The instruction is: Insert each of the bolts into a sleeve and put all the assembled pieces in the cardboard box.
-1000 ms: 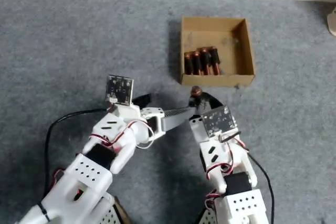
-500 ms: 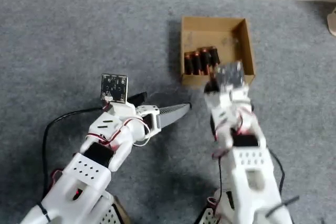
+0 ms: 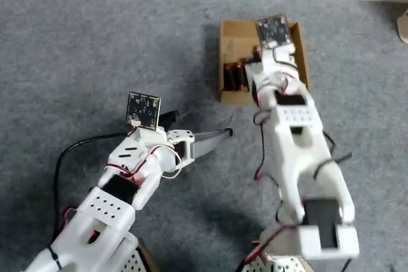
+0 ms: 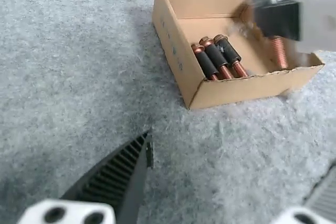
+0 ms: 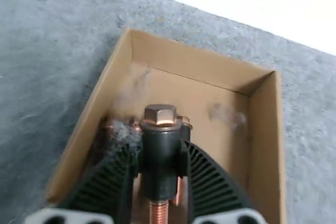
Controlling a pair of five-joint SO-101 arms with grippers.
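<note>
Hovering right gripper (image 5: 160, 153) over cardboard box (image 5: 199, 64) | fingers clamped on sleeved bolt (image 5: 159, 129), upright between them, likely for dropping beside stored pieces (image 4: 215, 56) below | left gripper (image 3: 205, 123) spread wide, nothing between fingers

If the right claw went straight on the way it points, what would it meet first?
Probably the bare floor of the cardboard box, beside the assembled pieces lying there; depth is unclear.

Matt cardboard box (image 5: 199, 69) — glossy copper bolt (image 5: 159, 115) — rough cloth tabletop (image 5: 42, 35)
</note>
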